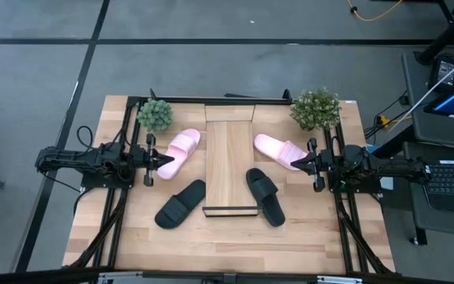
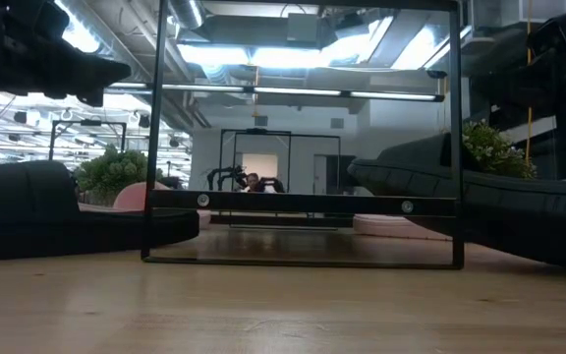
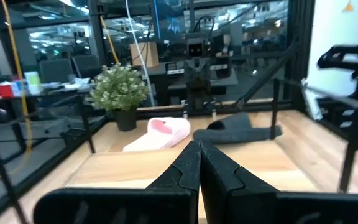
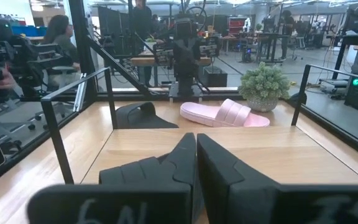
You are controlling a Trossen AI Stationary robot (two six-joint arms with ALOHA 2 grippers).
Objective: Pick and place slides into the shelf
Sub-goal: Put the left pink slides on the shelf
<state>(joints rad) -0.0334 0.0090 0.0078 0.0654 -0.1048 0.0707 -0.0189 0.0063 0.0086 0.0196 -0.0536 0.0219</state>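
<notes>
Both grippers, left (image 1: 166,160) and right (image 1: 295,163), are hanging closed and empty; unopened, either risks shoving the pink slides (image 1: 181,150) aside.

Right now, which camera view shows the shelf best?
The high view: the whole shelf shows end to end, bare but for one end of the right black slide on its edge, between the slides. The low view shows only its dark front lip. Both wrist views look across its light board from the side, behind that arm's own shut fingers.

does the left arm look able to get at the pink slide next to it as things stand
Probably yes: the left gripper, shut, sits right at the near pink slide with nothing between them; the plant stands off behind. It must open first.
</notes>
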